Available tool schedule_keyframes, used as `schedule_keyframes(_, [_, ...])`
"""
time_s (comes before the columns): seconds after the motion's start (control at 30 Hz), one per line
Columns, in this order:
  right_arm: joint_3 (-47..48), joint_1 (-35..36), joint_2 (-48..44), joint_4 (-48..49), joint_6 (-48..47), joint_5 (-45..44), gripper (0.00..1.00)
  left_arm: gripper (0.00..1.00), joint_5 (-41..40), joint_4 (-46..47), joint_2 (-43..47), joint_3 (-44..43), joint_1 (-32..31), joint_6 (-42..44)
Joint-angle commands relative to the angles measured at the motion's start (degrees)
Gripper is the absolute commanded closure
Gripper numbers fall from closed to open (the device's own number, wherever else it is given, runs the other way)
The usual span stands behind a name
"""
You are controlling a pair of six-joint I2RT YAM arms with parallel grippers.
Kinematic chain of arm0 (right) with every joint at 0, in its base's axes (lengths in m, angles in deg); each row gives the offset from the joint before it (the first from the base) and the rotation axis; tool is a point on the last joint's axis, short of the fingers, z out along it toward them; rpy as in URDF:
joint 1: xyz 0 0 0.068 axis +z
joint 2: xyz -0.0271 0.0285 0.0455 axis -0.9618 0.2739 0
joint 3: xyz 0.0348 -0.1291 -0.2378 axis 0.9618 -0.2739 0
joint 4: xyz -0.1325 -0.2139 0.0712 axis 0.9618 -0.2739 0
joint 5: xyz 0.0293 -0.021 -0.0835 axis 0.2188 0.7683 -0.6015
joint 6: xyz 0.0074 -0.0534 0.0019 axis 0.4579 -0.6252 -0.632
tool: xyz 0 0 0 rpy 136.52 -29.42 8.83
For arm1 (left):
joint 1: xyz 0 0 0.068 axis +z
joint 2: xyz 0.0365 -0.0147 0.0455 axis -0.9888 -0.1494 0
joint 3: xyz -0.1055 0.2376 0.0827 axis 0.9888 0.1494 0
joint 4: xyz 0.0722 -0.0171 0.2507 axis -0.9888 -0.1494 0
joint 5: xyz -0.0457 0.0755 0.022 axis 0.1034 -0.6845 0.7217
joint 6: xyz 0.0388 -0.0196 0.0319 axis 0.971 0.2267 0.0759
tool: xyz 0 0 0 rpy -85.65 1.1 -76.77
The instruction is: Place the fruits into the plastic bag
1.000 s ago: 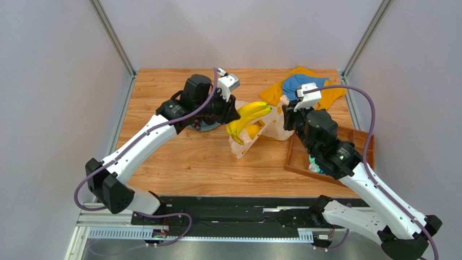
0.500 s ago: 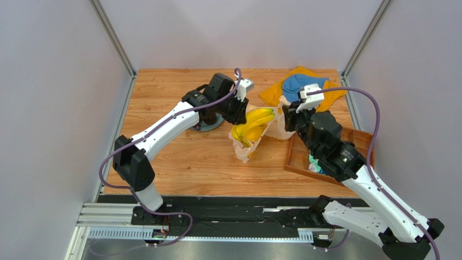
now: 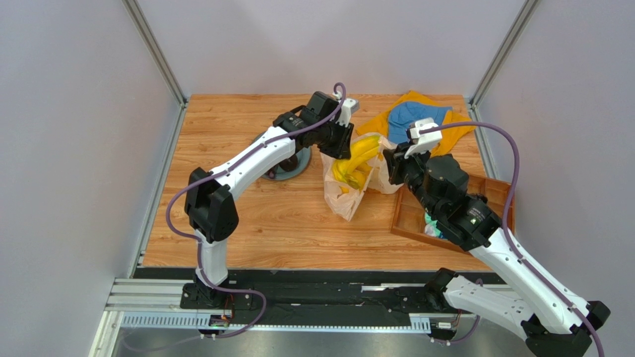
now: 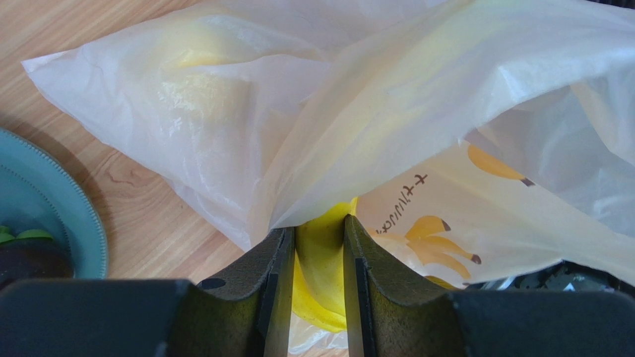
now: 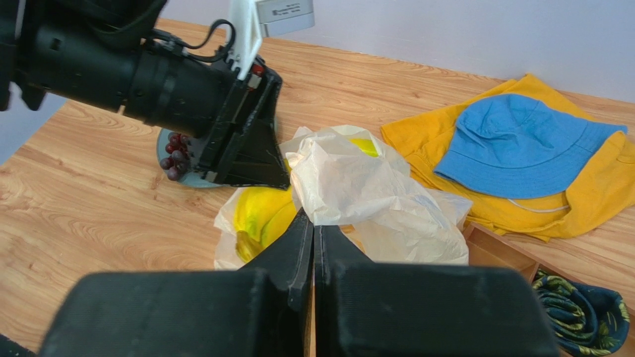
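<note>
Wooden table, far middle: left gripper clamps bananas inside the plastic bag; right gripper pinches its rim.

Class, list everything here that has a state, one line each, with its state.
Left gripper: shut on the bananas.
Right gripper: shut on the plastic bag.
Bananas: partly inside the bag.
Plastic bag: mouth open, edge held up.
Plate: holding grapes.

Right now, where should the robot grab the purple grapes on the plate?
Probably from straight above, pinching the middle of the grapes. They sit low on the plate, so fingers coming sideways would likely bump its rim. Part of the bunch is hidden, so no stem shows to hold.
</note>
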Motion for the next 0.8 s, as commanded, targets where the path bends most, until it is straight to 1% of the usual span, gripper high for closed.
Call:
schedule_keyframes(0.0, [-0.5, -0.3, -0.5, 2.3, 1.8, 2.1, 1.0, 0.69, -3.3, 7.2, -1.0, 0.0, -0.4, -6.9])
schedule_keyframes(0.1, [-0.9, -0.3, -0.2, 2.6, 2.2, 2.6, 1.0, 0.68, -5.4, 9.4, -1.4, 1.1, -0.6, -8.3])
schedule_keyframes(0.13, [-0.8, -0.3, -0.2, 2.7, 2.2, 2.6, 1.0, 0.65, -5.7, 9.5, -1.7, 1.2, -0.9, -8.3])
schedule_keyframes(0.17, [-0.8, -0.3, -0.1, 2.7, 2.3, 2.6, 1.0, 0.61, -5.9, 9.6, -1.8, 1.3, -1.1, -8.0])
schedule_keyframes(0.23, [-0.8, -0.3, -0.1, 2.6, 2.3, 2.1, 1.0, 0.55, -5.8, 10.1, -2.0, 1.7, -1.4, -7.5])
schedule_keyframes(0.27, [-0.8, -0.3, -0.1, 2.6, 2.3, 1.9, 1.0, 0.45, -5.3, 10.2, -2.0, 2.0, -1.4, -7.2])
schedule_keyframes(0.37, [-0.9, -0.4, -0.1, 2.6, 2.4, 1.6, 1.0, 0.34, -4.0, 11.6, -1.4, 3.1, -1.5, -7.4])
schedule_keyframes(0.4, [-0.9, -0.4, 0.0, 2.6, 2.5, 1.6, 1.0, 0.25, -3.7, 11.8, -1.3, 3.2, -1.5, -7.3])
schedule_keyframes(0.43, [-0.9, -0.3, 0.0, 2.6, 2.6, 1.5, 1.0, 0.22, -3.2, 12.1, -1.0, 3.5, -1.5, -7.1])
schedule_keyframes(0.6, [-1.0, -0.4, 0.2, 2.3, 2.5, 1.1, 1.0, 0.19, 1.8, 16.8, 3.0, 6.7, -1.7, -4.9])
schedule_keyframes(0.63, [-0.8, -0.3, 0.2, 2.1, 2.4, 0.7, 1.0, 0.19, 2.2, 17.9, 4.1, 9.0, -1.6, -4.4])
schedule_keyframes(0.7, [-0.7, -0.4, 0.2, 1.8, 2.3, 0.3, 1.0, 0.18, 0.6, 21.0, 8.9, 12.1, -1.6, -3.3])
schedule_keyframes(0.73, [-0.6, -0.3, 0.0, 1.7, 2.2, -0.3, 1.0, 0.18, -0.9, 22.1, 10.9, 16.1, -1.6, -3.0])
schedule_keyframes(0.77, [-0.5, -0.4, -0.1, 1.6, 2.1, -0.6, 1.0, 0.18, -4.5, 24.2, 15.5, 18.3, -1.6, -2.9])
